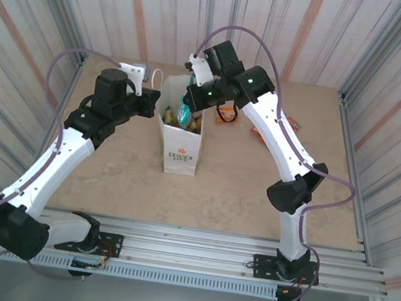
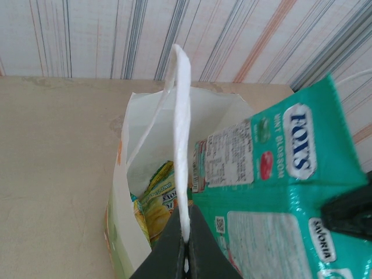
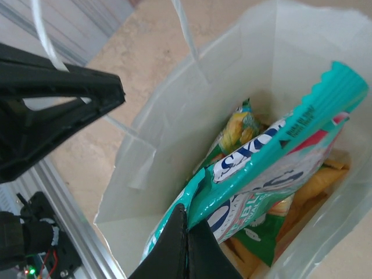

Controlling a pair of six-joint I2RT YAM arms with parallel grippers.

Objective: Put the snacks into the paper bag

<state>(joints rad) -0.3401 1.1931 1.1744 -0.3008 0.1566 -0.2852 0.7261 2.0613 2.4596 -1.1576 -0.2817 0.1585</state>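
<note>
bag: paper bag (image 1: 183, 151) stands upright mid-surface, a bit toward the far edge, mouth open
bag hold: left hand (image 2: 186, 235) is clamped on the white handle (image 2: 183, 133) and pulling it up
packet: teal FOX'S packet (image 3: 273, 157) hangs slanted in the bag mouth, lower end inside, top corner above the rim
packet hold: right hand (image 3: 187, 224) is pinched shut on the packet's upper part
contents: yellow-green packet (image 3: 238, 125) and orange ones already inside, stacked loosely
risk 1: teal packet is long and slanted. Let go now and it may rest on the stack, lean on the rim and flop out
risk 2: pushing it deeper presses on thin paper walls, so the bag may buckle or tip
risk 3: the one-handle hold is off-centre. Extra pull could tilt or lift the light bag, or tear the handle
risk 4: both hands are close at the mouth, so contact looks likely when the right one comes out
leftovers: orange items (image 1: 226, 119) lie past the bag near the far edge, probably snacks, too small to be sure
surface: beige, stone-look, flat, with a metal rail (image 1: 192, 252) along the near edge carrying the arm bases
room: striped corrugated wall panels (image 1: 169, 8) on three sides, white with grey and orange lines
</note>
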